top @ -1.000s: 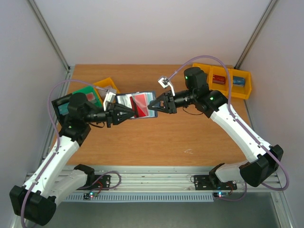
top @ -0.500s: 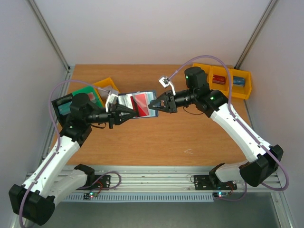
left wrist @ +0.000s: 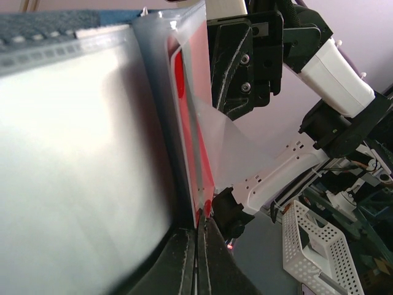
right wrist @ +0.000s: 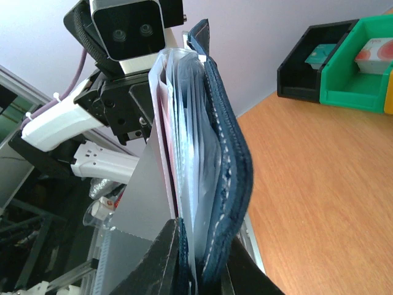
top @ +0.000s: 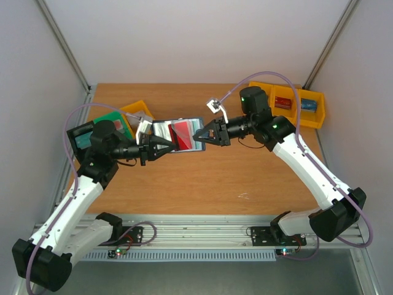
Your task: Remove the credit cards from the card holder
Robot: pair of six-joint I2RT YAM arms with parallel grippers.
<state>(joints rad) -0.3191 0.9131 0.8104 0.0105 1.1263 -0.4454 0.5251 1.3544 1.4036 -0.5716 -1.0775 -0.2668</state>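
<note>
The navy card holder (top: 162,130) hangs open in the air over the table's back left, held between both grippers. A red card (top: 183,134) lies tilted in its pale lining. My left gripper (top: 167,145) is shut, pinching the lower edge of the red card (left wrist: 191,123), with a pale clear pocket (left wrist: 80,160) beside it. My right gripper (top: 198,136) is shut on the holder's right end, and its jaws clamp the navy cover (right wrist: 228,166) and the pale sleeves. The other cards are partly hidden.
A yellow bin (top: 139,110), a green bin (top: 111,120) and a black bin (top: 79,137) stand at the left behind the left arm. A row of yellow bins (top: 295,106) with small boxes stands at the back right. Bare wood lies below the holder.
The red card still sits tilted in the holder. Both grippers have shifted only slightly and keep their hold.
</note>
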